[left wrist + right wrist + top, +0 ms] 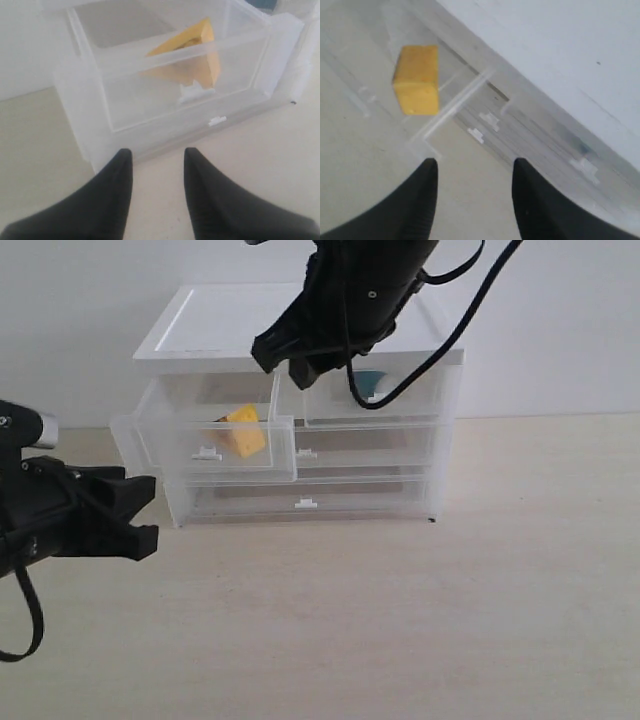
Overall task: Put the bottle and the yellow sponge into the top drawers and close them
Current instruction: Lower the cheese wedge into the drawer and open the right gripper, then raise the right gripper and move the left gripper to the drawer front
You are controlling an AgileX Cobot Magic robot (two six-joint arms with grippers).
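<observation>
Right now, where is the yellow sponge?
In the exterior view, the sponge lies inside the open top-left drawer of the cabinet, just behind the drawer's clear front.

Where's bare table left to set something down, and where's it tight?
Free: table in front of the cabinet and to its right. Tight: around the pulled-out left top drawer holding the yellow sponge, left gripper before it, right gripper above.

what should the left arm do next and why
Probably ease the left gripper forward against the front of the top left drawer to push it shut: the yellow sponge already lies inside, the drawer stands pulled out, and the open jaws hold nothing.
</observation>
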